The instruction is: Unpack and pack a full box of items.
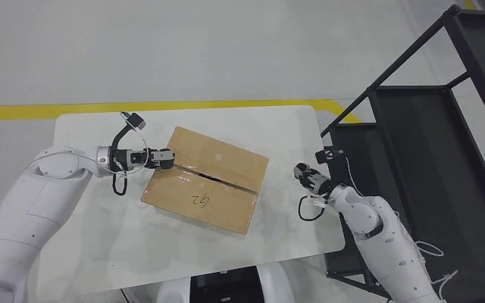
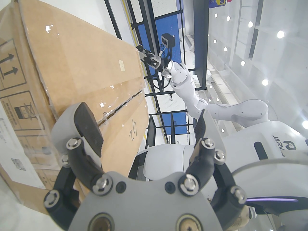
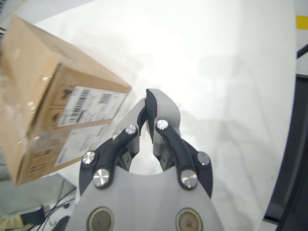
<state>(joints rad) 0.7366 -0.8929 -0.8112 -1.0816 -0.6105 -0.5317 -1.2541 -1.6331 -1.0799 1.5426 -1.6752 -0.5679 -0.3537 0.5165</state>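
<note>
Cardboard box [image 1: 206,180] sat shut on the desk [image 1: 280,129] between my two claws, its taped top seam partly split. My left claw [image 2: 143,118] was spread wide at the end of the box nearest it and gripped nothing. One finger pad [image 2: 87,126] hung over the top edge by the seam's end, and the other stood in free air off the box. I could not tell whether that pad touched the cardboard. My right claw [image 3: 147,102] was pinched closed and empty above bare desk, apart from the box's labelled end. A black rack [image 1: 424,151] stood beyond that claw, on the side away from the box.
</note>
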